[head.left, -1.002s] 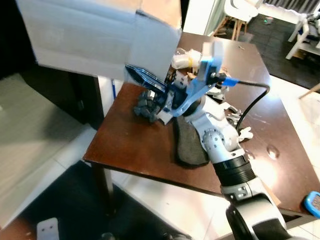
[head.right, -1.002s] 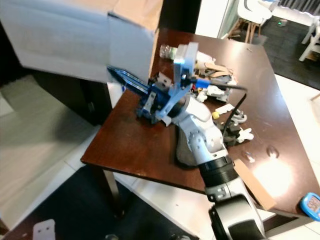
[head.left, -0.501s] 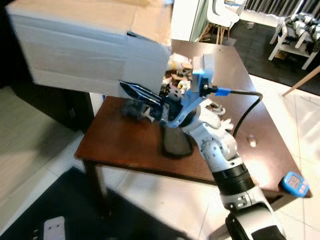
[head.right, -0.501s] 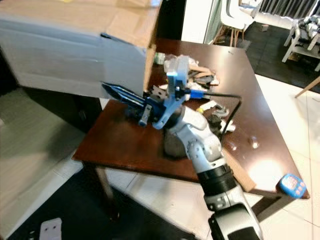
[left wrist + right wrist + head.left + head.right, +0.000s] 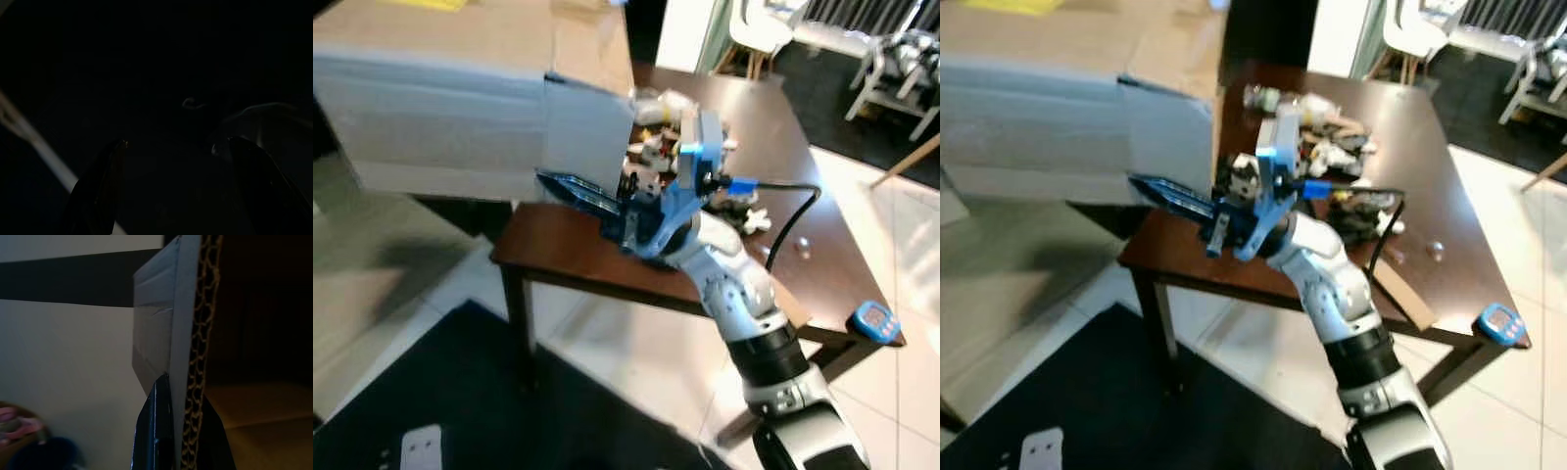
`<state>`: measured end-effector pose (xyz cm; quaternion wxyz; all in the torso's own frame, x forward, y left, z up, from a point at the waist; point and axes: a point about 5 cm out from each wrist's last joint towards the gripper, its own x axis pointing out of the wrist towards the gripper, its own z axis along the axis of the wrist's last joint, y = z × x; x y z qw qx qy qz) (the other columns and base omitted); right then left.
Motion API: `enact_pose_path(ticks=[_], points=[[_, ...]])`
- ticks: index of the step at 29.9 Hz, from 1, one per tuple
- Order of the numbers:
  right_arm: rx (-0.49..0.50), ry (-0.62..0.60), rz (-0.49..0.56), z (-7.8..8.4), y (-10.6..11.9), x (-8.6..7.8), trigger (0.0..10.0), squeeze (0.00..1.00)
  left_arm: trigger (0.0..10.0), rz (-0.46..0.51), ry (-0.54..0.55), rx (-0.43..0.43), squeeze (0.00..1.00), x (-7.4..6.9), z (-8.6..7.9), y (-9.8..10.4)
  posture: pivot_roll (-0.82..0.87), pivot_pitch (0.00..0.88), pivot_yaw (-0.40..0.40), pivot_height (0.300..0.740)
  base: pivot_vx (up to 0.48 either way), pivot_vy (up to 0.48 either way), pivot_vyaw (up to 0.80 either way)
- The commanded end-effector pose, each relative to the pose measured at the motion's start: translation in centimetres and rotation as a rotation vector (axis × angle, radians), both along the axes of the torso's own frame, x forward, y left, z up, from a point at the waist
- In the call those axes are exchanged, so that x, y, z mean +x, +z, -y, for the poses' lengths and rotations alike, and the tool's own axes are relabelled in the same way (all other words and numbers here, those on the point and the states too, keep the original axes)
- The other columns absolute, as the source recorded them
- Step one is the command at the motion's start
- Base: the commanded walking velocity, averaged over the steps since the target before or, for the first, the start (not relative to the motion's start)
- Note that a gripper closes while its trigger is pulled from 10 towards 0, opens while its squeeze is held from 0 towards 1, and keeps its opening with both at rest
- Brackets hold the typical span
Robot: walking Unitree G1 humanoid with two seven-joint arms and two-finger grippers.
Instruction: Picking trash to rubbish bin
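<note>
Cardboard box (image 5: 470, 98) lower now, apparently hiding table (image 5: 607, 259) corner.

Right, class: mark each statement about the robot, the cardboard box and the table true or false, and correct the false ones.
1. The right pincer grips a wall of the cardboard box. True.
2. The box rests flat on the table. False: it is held up beside the table's edge.
3. The table is white. False: it is dark brown.
4. Small items lie piled on the table. True.
5. The left pincer is shut. False: its fingers stand apart.
</note>
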<state>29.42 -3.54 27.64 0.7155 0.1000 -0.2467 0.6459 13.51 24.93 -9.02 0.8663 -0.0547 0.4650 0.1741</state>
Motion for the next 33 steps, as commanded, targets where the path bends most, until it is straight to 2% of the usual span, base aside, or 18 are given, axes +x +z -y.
enact_pose_path(ticks=[1, 4, 6, 8, 12, 14, 17, 18, 23, 24, 25, 26, 28, 29, 30, 31, 32, 33], points=[[0.012, 0.004, 0.031, 0.4, 0.6, -0.3, 10.0, 0.00, 10.0, -0.022, 0.000, -0.015, 0.00, -0.5, 0.5, -0.3, 0.14, 0.088, -0.056, 0.740, -0.266, 0.000, 0.00], [-0.058, 0.040, 0.037, -0.2, -0.4, -0.8, 10.0, 0.00, 10.0, -0.028, -0.005, -0.020, 0.00, -0.7, 0.7, -0.5, 0.14, 0.086, -0.056, 0.740, -0.262, 0.000, 0.00], [-0.058, 0.040, 0.037, -0.2, -0.4, -0.8, 10.0, 0.00, 10.0, -0.028, -0.005, -0.020, 0.00, -0.7, 0.7, -0.5, 0.14, 0.086, -0.056, 0.740, -0.262, 0.000, 0.00], [-0.180, 0.071, 0.048, -0.7, -2.3, -1.2, 10.0, 0.00, 10.0, -0.031, -0.009, -0.019, 0.00, -0.7, 0.8, -0.5, 0.14, 0.086, -0.056, 0.740, -0.264, 0.000, 0.00], [-0.226, 0.079, 0.050, -0.8, -3.0, -1.3, 10.0, 0.00, 10.0, -0.031, -0.010, -0.018, 0.00, -0.7, 0.7, -0.5, 0.14, 0.086, -0.055, 0.740, -0.266, 0.000, 0.00], [-0.349, 0.081, 0.053, -0.7, -4.9, -1.3, 10.0, 0.00, 10.0, -0.035, -0.012, -0.017, 0.00, -0.8, 0.7, -0.5, 0.14, 0.085, -0.055, 0.740, -0.266, 0.000, 0.00], [-0.384, 0.082, 0.052, -0.7, -5.5, -1.3, 10.0, 0.00, 10.0, -0.037, -0.013, -0.016, 0.00, -0.8, 0.7, -0.5, 0.14, 0.085, -0.055, 0.740, -0.266, 0.000, 0.00], [-0.456, 0.088, 0.052, -0.6, -6.5, -1.3, 10.0, 0.00, 10.0, -0.041, -0.015, -0.016, 0.00, -0.9, 0.7, -0.5, 0.14, 0.085, -0.049, 0.740, -0.266, 0.000, 0.00], [-0.560, 0.092, 0.049, -0.4, -8.0, -1.3, 10.0, 0.00, 10.0, -0.048, -0.020, -0.015, 0.00, -1.0, 0.7, -0.6, 0.14, 0.086, -0.047, 0.740, -0.263, 0.000, 0.00], [-0.633, 0.089, 0.048, -0.2, -9.1, -1.3, 10.0, 0.00, 10.0, -0.051, -0.022, -0.014, 0.00, -1.1, 0.7, -0.6, 0.14, 0.087, -0.046, 0.740, -0.266, 0.000, 0.00], [-0.633, 0.089, 0.048, -0.2, -9.1, -1.3, 10.0, 0.00, 10.0, -0.051, -0.022, -0.014, 0.00, -1.1, 0.7, -0.6, 0.14, 0.087, -0.046, 0.740, -0.266, 0.000, 0.00], [-0.724, 0.075, 0.039, 0.1, -10.7, -1.2, 10.0, 0.00, 10.0, -0.054, -0.025, -0.013, 0.00, -1.1, 0.6, -0.6, 0.14, 0.087, -0.046, 0.740, -0.262, 0.000, 0.00], [-0.724, 0.075, 0.039, 0.1, -10.7, -1.2, 10.0, 0.00, 10.0, -0.054, -0.025, -0.013, 0.00, -1.1, 0.6, -0.6, 0.14, 0.087, -0.046, 0.740, -0.262, 0.000, 0.00], [-0.817, 0.053, 0.023, 0.5, -12.3, -1.0, 10.0, 0.00, 10.0, -0.056, -0.028, -0.012, 0.00, -1.2, 0.6, -0.6, 0.14, 0.088, -0.046, 0.740, -0.266, 0.000, 0.00], [-0.817, 0.053, 0.023, 0.5, -12.3, -1.0, 10.0, 0.00, 10.0, -0.056, -0.028, -0.012, 0.00, -1.2, 0.6, -0.6, 0.14, 0.088, -0.046, 0.740, -0.266, 0.000, 0.00], [-0.908, 0.025, -0.008, 1.1, -14.2, -0.8, 10.0, 0.00, 10.0, -0.059, -0.029, -0.012, 0.00, -1.3, 0.6, -0.6, 0.14, 0.088, -0.046, 0.740, -0.259, 0.000, 0.00], [-0.908, 0.025, -0.008, 1.1, -14.2, -0.8, 10.0, 0.00, 10.0, -0.059, -0.029, -0.012, 0.00, -1.3, 0.6, -0.6, 0.14, 0.088, -0.046, 0.740, -0.259, 0.000, 0.00], [-0.986, -0.033, -0.079, 1.9, -16.5, -0.4, 10.0, 0.00, 10.0, -0.062, -0.031, -0.014, 0.00, -1.4, 0.6, -0.7, 0.14, 0.090, -0.047, 0.740, -0.262, 0.000, 0.00]])
